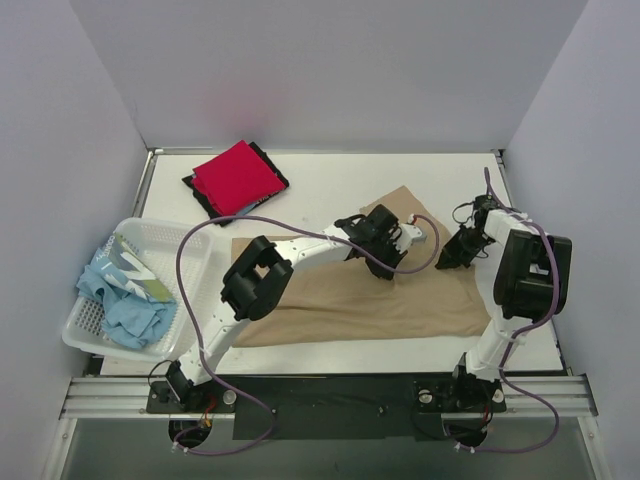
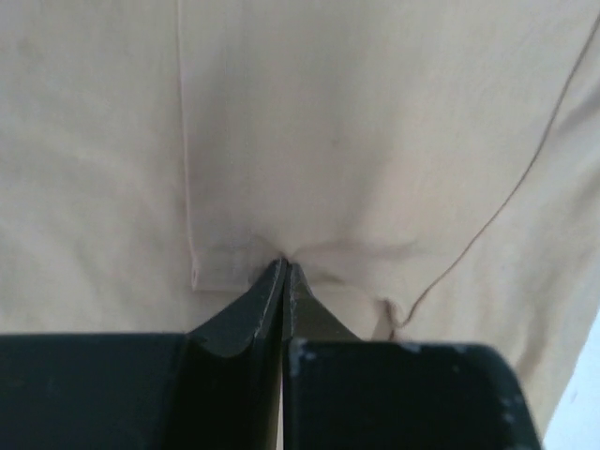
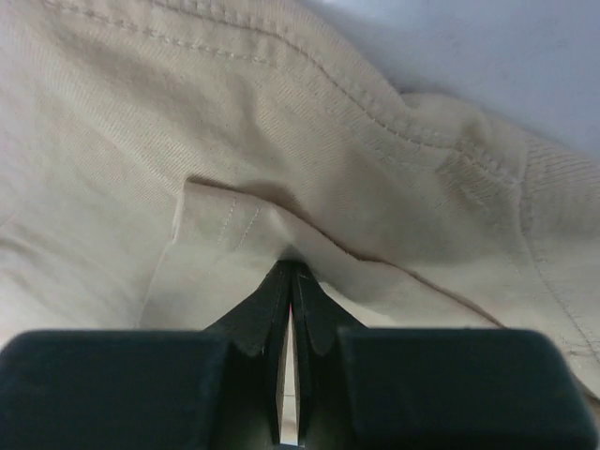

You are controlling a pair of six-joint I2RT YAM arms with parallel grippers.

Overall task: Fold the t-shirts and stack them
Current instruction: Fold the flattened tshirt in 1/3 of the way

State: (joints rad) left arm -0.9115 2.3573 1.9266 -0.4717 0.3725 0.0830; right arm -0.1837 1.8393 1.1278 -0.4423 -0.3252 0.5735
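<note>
So the tan t-shirt [image 1: 380,300] is spread across the middle of the bench [image 1: 330,185], toward the near side, and both arms have a grip on it in from its far edge. The left claw [image 2: 284,268] is pinched pretty much fully closed, with a little pucker of tan cloth caught right at the tips, next to a seam. The right claw [image 3: 291,272] is the same deal: closed down on a fold of the same shirt beside a stitched hem, with only a thin sliver of gap further back between the fingers. From above, the left claw sits about mid-shirt and the right claw is over at the right end. A flap of the tan cloth sticks out toward the far side between them.

At the far left there's a red t-shirt [image 1: 237,177] folded on top of a black t-shirt [image 1: 203,198]. The light blue t-shirts [image 1: 125,310] are bunched up in the white basket [image 1: 190,240] on the left edge.
</note>
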